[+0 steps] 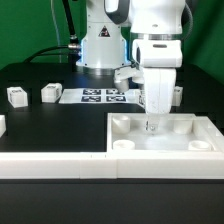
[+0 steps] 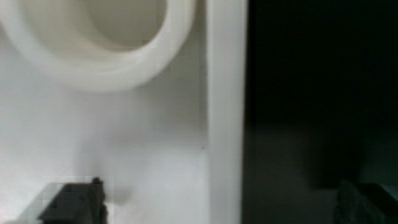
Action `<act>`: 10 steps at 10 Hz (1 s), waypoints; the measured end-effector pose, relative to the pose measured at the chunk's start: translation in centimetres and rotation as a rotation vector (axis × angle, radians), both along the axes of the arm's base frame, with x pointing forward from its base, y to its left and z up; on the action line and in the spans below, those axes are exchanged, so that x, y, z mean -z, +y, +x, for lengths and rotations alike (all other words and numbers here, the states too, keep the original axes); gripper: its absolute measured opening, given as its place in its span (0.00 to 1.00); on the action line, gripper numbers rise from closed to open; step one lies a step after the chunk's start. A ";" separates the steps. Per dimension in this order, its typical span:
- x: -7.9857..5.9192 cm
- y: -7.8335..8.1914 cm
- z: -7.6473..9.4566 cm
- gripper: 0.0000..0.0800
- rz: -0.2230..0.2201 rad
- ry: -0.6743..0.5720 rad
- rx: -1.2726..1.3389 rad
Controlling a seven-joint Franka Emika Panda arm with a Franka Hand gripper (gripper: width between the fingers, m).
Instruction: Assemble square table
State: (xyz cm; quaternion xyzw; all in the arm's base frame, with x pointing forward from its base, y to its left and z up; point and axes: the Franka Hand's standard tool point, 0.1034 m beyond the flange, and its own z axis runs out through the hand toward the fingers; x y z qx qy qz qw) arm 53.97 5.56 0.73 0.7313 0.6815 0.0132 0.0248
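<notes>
The square table's white slab (image 1: 190,140) lies at the exterior view's right, rim up, with round corner sockets (image 1: 121,124). My gripper (image 1: 152,125) hangs low over the slab, pointing straight down. In the wrist view one corner socket (image 2: 107,40) and the slab's raised rim (image 2: 222,110) fill the picture. The gripper (image 2: 210,205) is open, its dark fingers (image 2: 71,205) wide apart on either side of the rim, holding nothing. Two small white legs (image 1: 16,96) (image 1: 50,92) lie far to the exterior view's left. A third leg (image 1: 177,96) lies behind the arm.
The marker board (image 1: 100,96) lies flat in front of the robot base. A long white low wall (image 1: 55,162) runs along the front, against the slab's near side. Another white piece (image 1: 2,124) shows at the left edge of the exterior view.
</notes>
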 end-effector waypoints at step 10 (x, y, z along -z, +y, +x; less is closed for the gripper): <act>-7.1 3.6 1.0 0.81 0.009 -0.044 0.407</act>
